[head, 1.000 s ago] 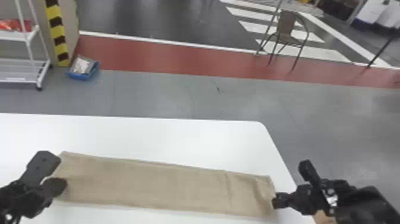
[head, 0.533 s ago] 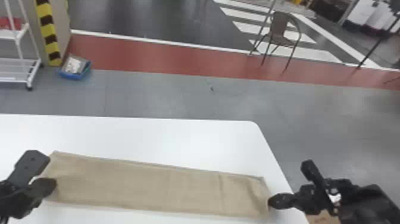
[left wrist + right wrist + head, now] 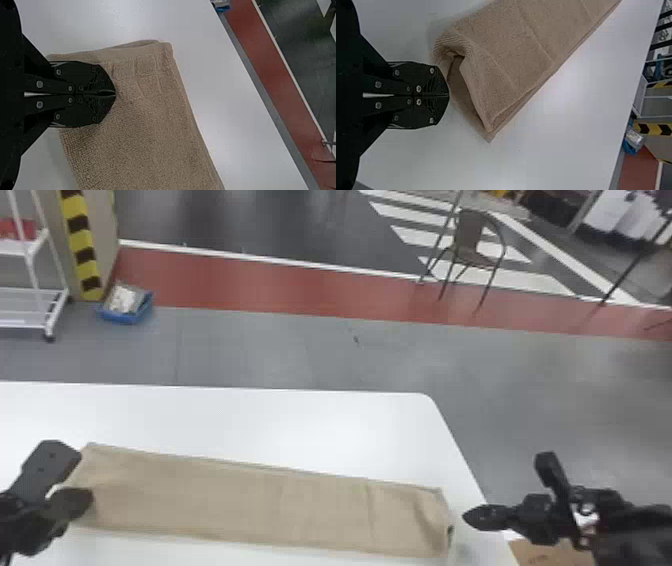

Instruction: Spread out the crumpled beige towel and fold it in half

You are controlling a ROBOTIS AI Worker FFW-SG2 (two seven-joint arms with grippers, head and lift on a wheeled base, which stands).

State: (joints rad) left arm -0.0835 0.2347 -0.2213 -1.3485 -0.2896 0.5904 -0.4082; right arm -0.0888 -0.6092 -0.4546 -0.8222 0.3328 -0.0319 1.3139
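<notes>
Where the beige towel [image 3: 260, 500] lies on the table [image 3: 300, 415], it makes a long strip.
The left gripper [image 3: 84, 500], tips together, is at one end; the right gripper [image 3: 472, 516], also closed, is just beside the other.

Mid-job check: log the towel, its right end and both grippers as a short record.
towel: beige, layered in a long strip
surface: white table
towel's right end: rumpled, layers gaping
left gripper: shut, at towel's left end; grip on cloth can't be told
right gripper: shut, just off towel's right end
</notes>
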